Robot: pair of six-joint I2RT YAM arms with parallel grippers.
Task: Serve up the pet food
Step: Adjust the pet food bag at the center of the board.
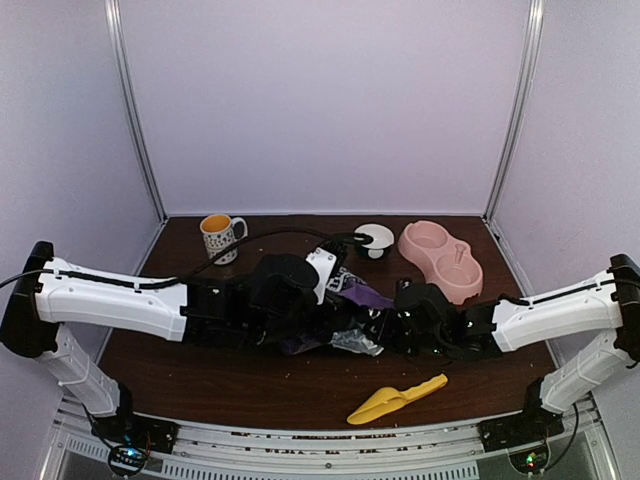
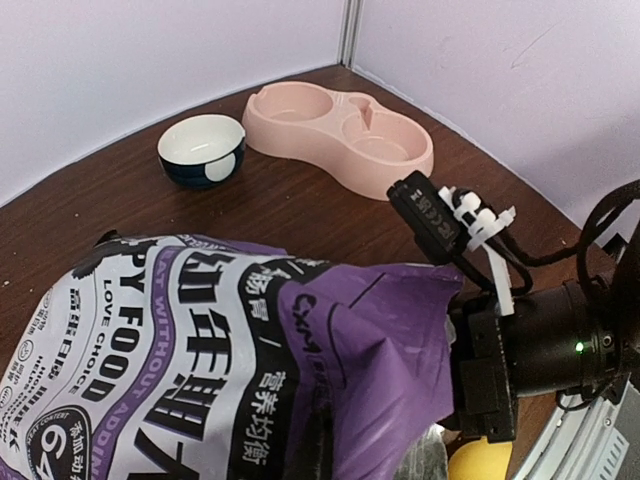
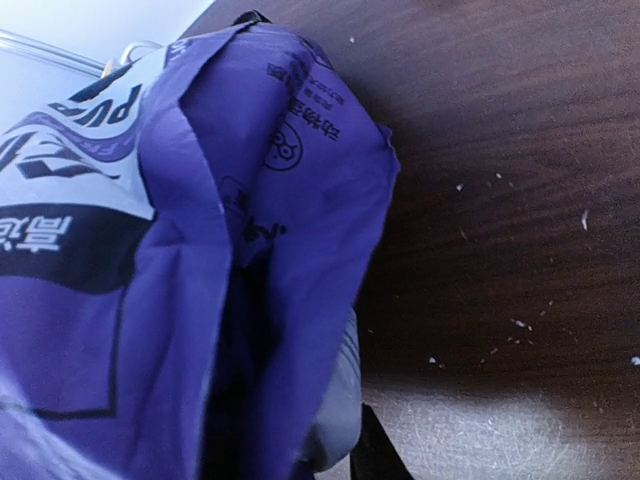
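Note:
The purple puppy food bag [image 1: 362, 296] lies crumpled mid-table between both arms. Its kibble is hidden inside, so no pet food shows. My left gripper [image 1: 305, 335] presses into the bag's left side. In the left wrist view the printed bag [image 2: 200, 340] covers the fingers entirely. My right gripper [image 1: 388, 330] meets the bag from the right. There the folded purple film [image 3: 150, 250] with its silver lining runs down between the jaws, and only one black fingertip [image 3: 372, 455] shows. Both grippers look shut on the bag's film.
A pink double bowl [image 1: 440, 260] sits at the back right, with a small white-and-dark bowl [image 1: 375, 240] beside it. A spotted mug [image 1: 220, 236] stands at the back left. A yellow scoop [image 1: 395, 400] lies near the front edge. Pale crumbs dot the table [image 3: 520, 320].

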